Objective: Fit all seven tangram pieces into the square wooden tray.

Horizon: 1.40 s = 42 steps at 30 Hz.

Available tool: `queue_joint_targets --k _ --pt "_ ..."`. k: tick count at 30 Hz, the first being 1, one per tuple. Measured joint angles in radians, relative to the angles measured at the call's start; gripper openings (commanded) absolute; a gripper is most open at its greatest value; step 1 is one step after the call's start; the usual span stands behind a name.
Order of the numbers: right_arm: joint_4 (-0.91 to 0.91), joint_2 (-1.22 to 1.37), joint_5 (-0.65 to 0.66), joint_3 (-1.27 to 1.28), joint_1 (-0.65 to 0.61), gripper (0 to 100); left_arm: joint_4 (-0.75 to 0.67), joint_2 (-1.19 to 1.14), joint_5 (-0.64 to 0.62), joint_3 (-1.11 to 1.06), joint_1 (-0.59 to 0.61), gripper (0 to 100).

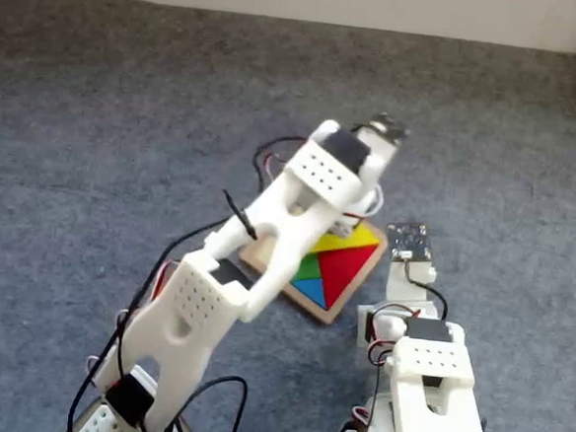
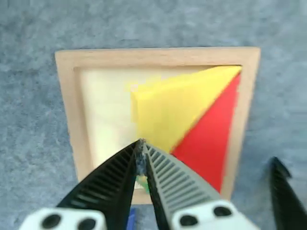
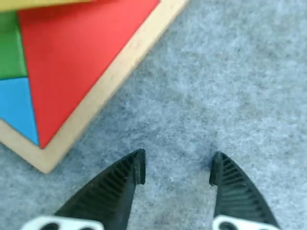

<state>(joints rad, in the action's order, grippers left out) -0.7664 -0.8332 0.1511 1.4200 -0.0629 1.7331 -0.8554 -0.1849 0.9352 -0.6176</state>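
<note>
The square wooden tray (image 1: 355, 283) lies on the carpet, partly under my left arm (image 1: 321, 174). In it lie a red triangle (image 2: 211, 139), a green piece (image 3: 9, 48) and a blue piece (image 3: 17, 108). A yellow triangle (image 2: 177, 105) rests beside the red one, one edge looking raised above the bare tray floor (image 2: 105, 110). My left gripper (image 2: 140, 143) is shut, its tips just above the yellow triangle's corner. My right gripper (image 3: 177, 167) stands open over bare carpet, close to the tray's rim (image 3: 117, 76) near a corner, with nothing between its fingers.
Grey carpet (image 1: 97, 114) surrounds the tray on all sides. My right arm (image 1: 426, 359) stands just right of the tray, and one of its fingers (image 2: 283, 191) shows beside the tray in the left wrist view. Cables hang along the left arm.
</note>
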Motion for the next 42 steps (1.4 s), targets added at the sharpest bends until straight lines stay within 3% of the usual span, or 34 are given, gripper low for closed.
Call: queue_joint_targets --k 12,19,24,38,42 --pt "0.003 -0.002 -0.002 0.000 0.063 21.7 0.005 0.054 -0.032 0.000 -0.060 0" --pt "0.006 -0.002 0.000 0.000 0.077 21.7 0.005 0.054 -0.020 0.018 0.127 0" --pt "0.011 -0.002 0.000 0.000 0.175 21.7 0.005 0.054 0.006 0.018 0.213 0" --pt "0.058 0.008 -0.077 0.000 0.299 21.7 -0.107 -0.169 0.006 0.038 0.216 0" --pt "0.064 0.008 -0.092 0.000 0.304 21.7 -0.107 -0.178 0.006 0.044 0.169 0"
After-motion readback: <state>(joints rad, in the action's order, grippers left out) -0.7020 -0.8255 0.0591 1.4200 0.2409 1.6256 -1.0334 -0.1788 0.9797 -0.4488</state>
